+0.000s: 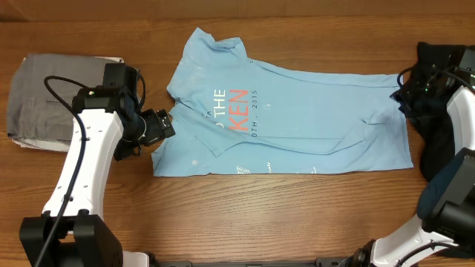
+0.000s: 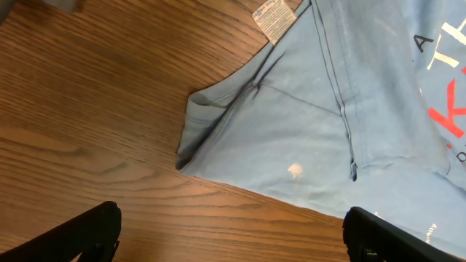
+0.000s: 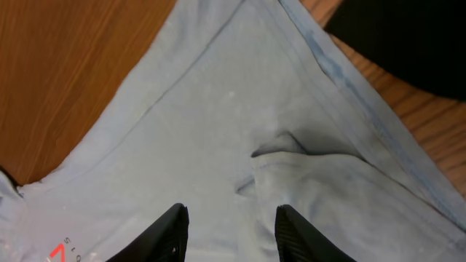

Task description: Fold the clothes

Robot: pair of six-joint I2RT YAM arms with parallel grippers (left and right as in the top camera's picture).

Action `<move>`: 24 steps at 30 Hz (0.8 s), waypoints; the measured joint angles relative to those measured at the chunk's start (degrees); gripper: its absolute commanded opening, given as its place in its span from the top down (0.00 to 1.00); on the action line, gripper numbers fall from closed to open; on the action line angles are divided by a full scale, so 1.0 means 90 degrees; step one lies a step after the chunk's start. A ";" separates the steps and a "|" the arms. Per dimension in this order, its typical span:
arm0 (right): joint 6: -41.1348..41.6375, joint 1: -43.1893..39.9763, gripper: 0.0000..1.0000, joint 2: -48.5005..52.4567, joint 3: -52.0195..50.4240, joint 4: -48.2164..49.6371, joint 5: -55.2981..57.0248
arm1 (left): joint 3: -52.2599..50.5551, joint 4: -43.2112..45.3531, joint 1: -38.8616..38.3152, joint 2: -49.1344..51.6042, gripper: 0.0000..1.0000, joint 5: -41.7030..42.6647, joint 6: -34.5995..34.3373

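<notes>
**Position of the workpiece.** The T-shirt (image 1: 297,111) lies flat across the middle of the surface (image 1: 245,222), long axis running left to right, printed side up. One end is near the left arm (image 1: 93,141). The other reaches the right edge beside a dark garment (image 1: 434,148). A grey cloth (image 1: 44,96) sits at the far left corner, apart from it.

**Jaw state.** The left jaws stand at full width and hold nothing. They hover over bare wood just beside a tucked sleeve (image 2: 211,124), with the neck label (image 2: 275,18) beyond it. The right jaws, carried by the right arm (image 1: 462,119), stand at a moderate gap above a raised wrinkle (image 3: 280,145). No fabric is pinched between them.

**Hazards, as judged from this position.**
- Left side: closing here would likely meet wood or catch only the upper layer of the doubled sleeve, so the corner unrolls when lifted.
- Right side: the moderate gap may take the wrinkle alone and drag the panel instead of raising the hem.
- The dark garment lies close enough that it could be caught.
- Unequal lift at the two ends would skew the fold line.
</notes>
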 measured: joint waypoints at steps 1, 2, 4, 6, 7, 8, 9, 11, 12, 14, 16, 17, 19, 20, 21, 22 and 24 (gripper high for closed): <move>0.0075 0.0015 0.57 0.0044 0.0000 -0.0012 0.0017 | 0.0000 0.0002 0.0000 0.0000 0.00 -0.0002 0.0000; 0.0143 0.0039 0.57 0.0097 0.0000 -0.0015 0.0036 | 0.0000 0.0000 0.0000 0.0000 0.00 0.0000 0.0000; 0.0260 0.0131 0.57 0.0265 0.0000 -0.0010 0.0049 | 0.0000 0.0000 0.0000 0.0000 0.00 -0.0002 0.0000; 0.0364 0.0272 0.56 0.0486 0.0000 0.0041 0.0097 | 0.0000 0.0002 0.0000 0.0000 0.00 -0.0002 0.0000; 0.0452 0.0367 0.56 0.0617 -0.0007 0.0083 0.0126 | 0.0000 0.0000 0.0000 0.0000 0.00 0.0000 0.0000; 0.0493 0.0427 0.56 0.0709 -0.0007 0.0102 0.0148 | 0.0000 0.0002 0.0000 0.0000 0.00 0.0000 0.0000; 0.0527 0.0481 0.56 0.0784 -0.0007 0.0121 0.0172 | 0.0000 0.0002 0.0000 0.0000 0.00 0.0000 0.0000; 0.0648 0.0588 0.56 0.0940 -0.0010 0.0151 0.0272 | 0.0000 0.0002 0.0000 0.0000 0.00 0.0000 0.0000; 0.0687 0.0619 0.56 0.0986 -0.0012 0.0170 0.0323 | 0.0000 0.0002 0.0000 0.0000 0.00 0.0000 0.0000; 0.0746 0.0644 0.56 0.1049 -0.0024 0.0192 0.0457 | 0.0000 0.0002 0.0000 0.0000 0.00 -0.0002 0.0000; 0.0784 0.0646 0.56 0.1073 -0.0024 0.0204 0.0612 | 0.0000 0.0002 0.0000 0.0000 0.00 0.0000 0.0000; 0.0806 0.0646 0.56 0.1081 -0.0024 0.0211 0.0702 | 0.0000 0.0002 0.0000 0.0000 0.00 -0.0002 0.0000; 0.0816 0.0646 0.56 0.1083 -0.0024 0.0209 0.0860 | 0.0000 0.0002 0.0000 0.0000 0.00 -0.0002 0.0000; 0.0818 0.0646 0.56 0.1083 -0.0024 0.0204 0.0933 | 0.0000 0.0002 0.0000 0.0000 0.00 -0.0002 0.0000; 0.0816 0.0646 0.56 0.1083 -0.0024 0.0206 0.0996 | 0.0000 0.0002 0.0000 0.0000 0.00 -0.0002 0.0000; 0.0818 0.0646 0.56 0.1083 -0.0024 0.0204 0.1035 | 0.0000 0.0002 0.0000 0.0000 0.00 -0.0002 0.0000; 0.0821 0.0646 0.56 0.1088 -0.0024 0.0206 0.1110 | 0.0000 0.0000 0.0000 0.0000 0.00 0.0000 0.0000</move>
